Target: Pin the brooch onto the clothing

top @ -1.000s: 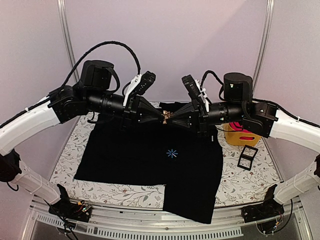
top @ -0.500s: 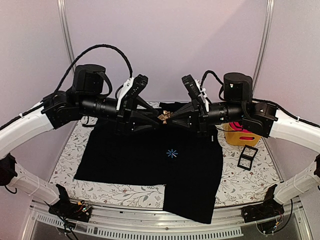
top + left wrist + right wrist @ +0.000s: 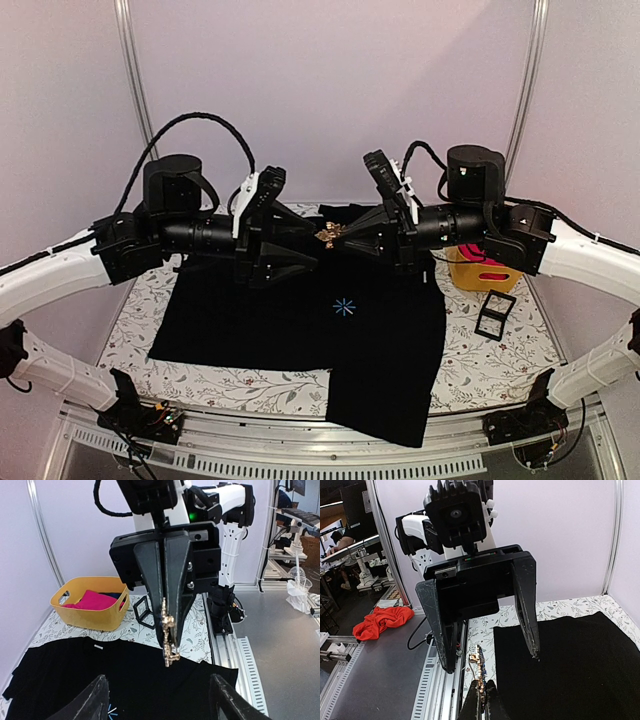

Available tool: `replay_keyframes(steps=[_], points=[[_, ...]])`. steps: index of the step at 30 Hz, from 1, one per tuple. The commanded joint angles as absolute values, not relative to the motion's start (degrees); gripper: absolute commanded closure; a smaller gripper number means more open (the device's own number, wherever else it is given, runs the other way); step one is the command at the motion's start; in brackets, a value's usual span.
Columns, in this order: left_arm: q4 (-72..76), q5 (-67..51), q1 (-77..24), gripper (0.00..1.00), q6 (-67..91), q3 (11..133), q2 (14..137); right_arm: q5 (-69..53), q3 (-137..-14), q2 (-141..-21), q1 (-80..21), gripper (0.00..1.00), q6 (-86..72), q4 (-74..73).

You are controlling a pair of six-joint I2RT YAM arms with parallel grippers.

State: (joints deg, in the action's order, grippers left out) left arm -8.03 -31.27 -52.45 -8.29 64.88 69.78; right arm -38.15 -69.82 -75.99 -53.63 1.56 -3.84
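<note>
Pale lilac walls are closing in the booth, and a flower-patterned table point(image 3: 490, 365) is carrying the clothing point(image 3: 300, 310), a black shirt lying flat well below both grippers, its light-blue asterisk print point(image 3: 344, 307) facing up.

The right gripper point(image 3: 166, 625) is clenching the brooch point(image 3: 170, 654) between its closed fingertips, so the small gold ornament is sticking out past the tips and hanging in the air above the upper part of the shirt. The left gripper point(image 3: 492, 663) is facing it nose to nose with its jaws spread wide, one finger on either side of the brooch and touching neither it nor the other gripper; it is grasping nothing.

Judging by this, the task is only partly along. The brooch is lifted and being held up off the table, but it is not touching the fabric, and nothing is pinned. Bringing it down to the shirt, pushing the pin through and closing the clasp are all remaining.

Whether the pin is standing open or latched is too small to make out. From above, the shirt's collar is showing just below the right arm. A yellow basket point(image 3: 87, 612) with a pink garment point(image 3: 97, 600) and a black square frame point(image 3: 495, 314) are sitting beyond the right gripper's far side.
</note>
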Motion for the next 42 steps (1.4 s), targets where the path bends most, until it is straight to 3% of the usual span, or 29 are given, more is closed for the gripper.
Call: replay_keyframes(steps=[1, 24, 42], points=[[-1.13, -31.77, -52.65, 0.34, -6.57, 65.14, 69.08, -38.13, -70.43, -76.03, -53.88, 1.00, 2.37, -4.20], [0.31, -29.25, -55.51, 0.72, -7.29, 69.07, 73.79, -37.47, -69.00, -74.46, -53.88, 1.00, 2.57, -3.64], [-3.34, -28.52, -56.00, 0.67, -9.19, 68.86, 73.35, -36.39, -68.85, -73.66, -53.88, 1.00, 2.46, -3.56]])
